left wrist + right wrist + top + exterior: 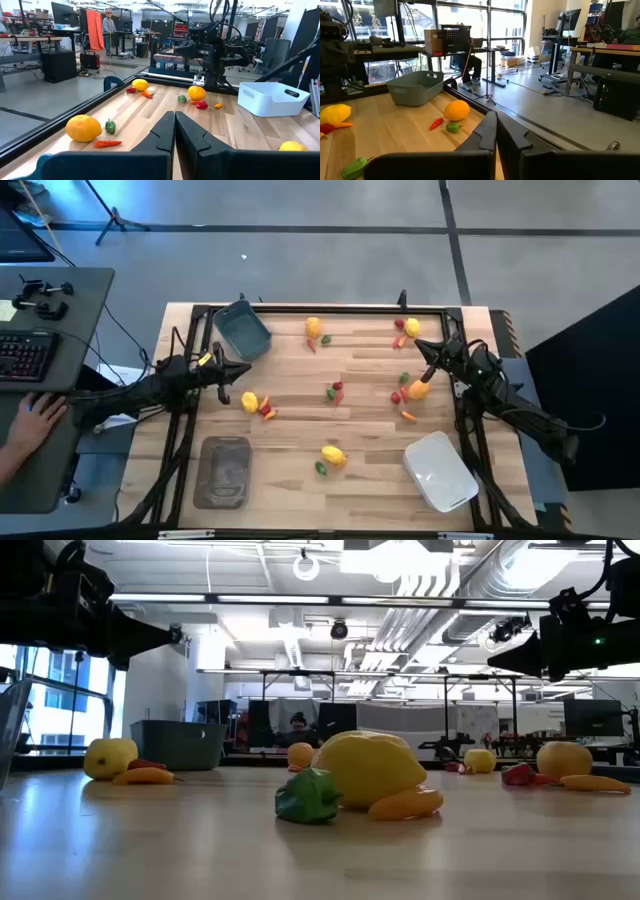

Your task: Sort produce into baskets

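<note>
At the far left edge, a person's hand (pixel 30 425) rests on a side desk (pixel 40 480) by a keyboard (pixel 25 355). The left gripper (pixel 245 374) hovers over the wooden table (pixel 360 470), its fingers pressed together and holding nothing, between the blue-grey tub (pixel 243 332) behind it and the shallow grey tray (pixel 223 471) nearer the front edge. A lemon (pixel 249 401) with red and orange pieces lies just beside it. Produce is scattered across the middle, including a lemon (pixel 333 454) with a green piece (pixel 321 468). The right gripper (pixel 430 368) hangs over the right side, fingers together, apparently just above an orange round (pixel 418 389). The white tub (pixel 440 471) sits at the front right.
</note>
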